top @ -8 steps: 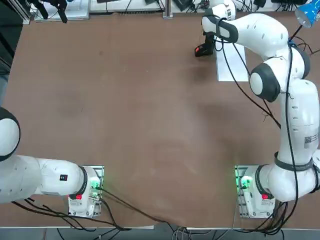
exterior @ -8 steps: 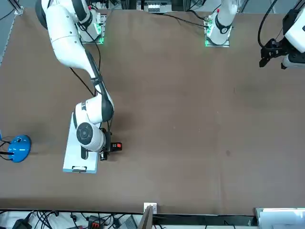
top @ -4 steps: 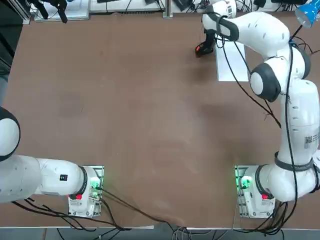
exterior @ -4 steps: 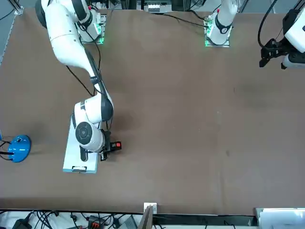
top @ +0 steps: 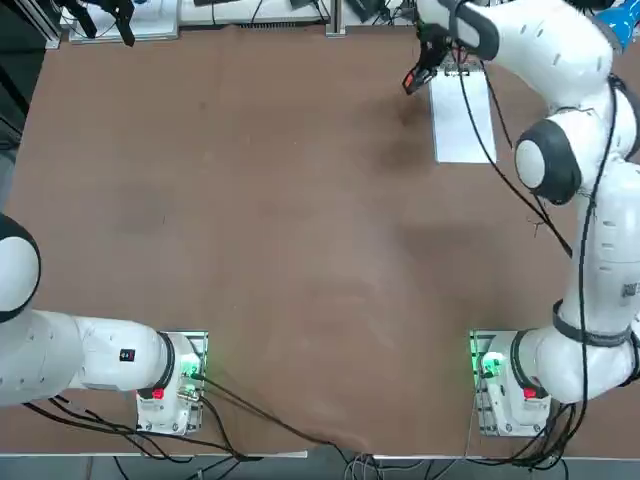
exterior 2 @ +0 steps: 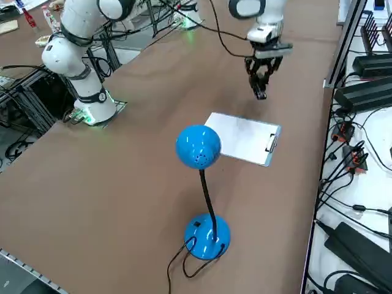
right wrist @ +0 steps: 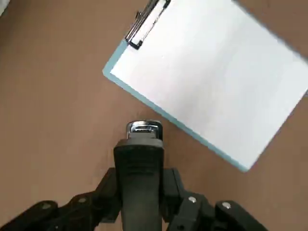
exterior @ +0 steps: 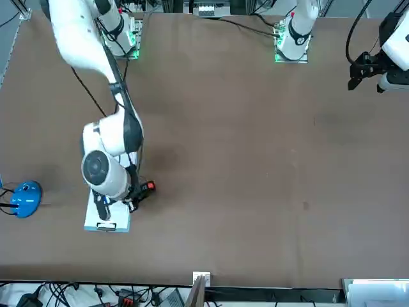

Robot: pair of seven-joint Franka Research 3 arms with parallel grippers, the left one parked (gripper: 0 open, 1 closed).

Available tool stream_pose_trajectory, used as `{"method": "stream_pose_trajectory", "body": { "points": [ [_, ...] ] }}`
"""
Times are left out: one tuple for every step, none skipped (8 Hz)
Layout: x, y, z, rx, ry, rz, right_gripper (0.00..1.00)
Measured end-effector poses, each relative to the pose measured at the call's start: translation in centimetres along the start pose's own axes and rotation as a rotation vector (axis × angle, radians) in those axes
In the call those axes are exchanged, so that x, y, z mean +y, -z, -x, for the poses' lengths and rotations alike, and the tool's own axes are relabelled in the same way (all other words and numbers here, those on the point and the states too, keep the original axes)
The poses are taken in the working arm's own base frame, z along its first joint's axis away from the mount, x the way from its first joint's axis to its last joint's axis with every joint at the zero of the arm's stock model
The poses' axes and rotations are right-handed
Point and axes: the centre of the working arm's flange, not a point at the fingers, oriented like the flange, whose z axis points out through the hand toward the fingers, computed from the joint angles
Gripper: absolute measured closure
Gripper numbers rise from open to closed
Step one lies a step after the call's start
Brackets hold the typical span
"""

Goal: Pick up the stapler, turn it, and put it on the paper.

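Note:
My right gripper (exterior 2: 261, 84) is shut on the black stapler (exterior 2: 261, 92) and holds it in the air above the brown table, beside the long edge of the paper (exterior 2: 244, 138). In the top view the stapler (top: 414, 79) hangs just left of the paper (top: 462, 118), near the far edge. The front view shows the stapler's red patch (exterior: 149, 186) sticking out past my wrist, with the paper (exterior: 110, 216) partly under the arm. In the wrist view the stapler (right wrist: 139, 168) sits between my fingers (right wrist: 179, 191), and the paper (right wrist: 216, 82) with its dark clip (right wrist: 147, 21) lies below.
A blue desk lamp (exterior 2: 199, 147) stands on the table close to the paper, its base (exterior 2: 207, 236) near the table's right edge. Cables and power strips (exterior 2: 361, 79) lie past the far edge.
The right arm has risen and lifted the stapler off the table, carrying it a little toward the far edge. The paper has not moved.

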Motion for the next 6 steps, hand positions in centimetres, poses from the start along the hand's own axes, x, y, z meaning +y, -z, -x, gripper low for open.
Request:
{"method": "stream_pose_trajectory", "body": {
  "points": [
    [1.0, 0.5, -0.7, -0.006, 0.110, 0.021, 0.58],
    [2.2, 0.5, -1.8, -0.014, 0.211, 0.035, 0.58],
    [3.7, 0.5, -3.3, -0.025, 0.301, 0.047, 0.58],
    [5.3, 0.6, -5.0, -0.034, 0.386, 0.049, 0.58],
    [6.7, 0.6, -6.6, -0.035, 0.459, 0.039, 0.58],
    [7.8, 0.1, -7.7, -0.026, 0.518, 0.021, 0.58]
  ]
}}
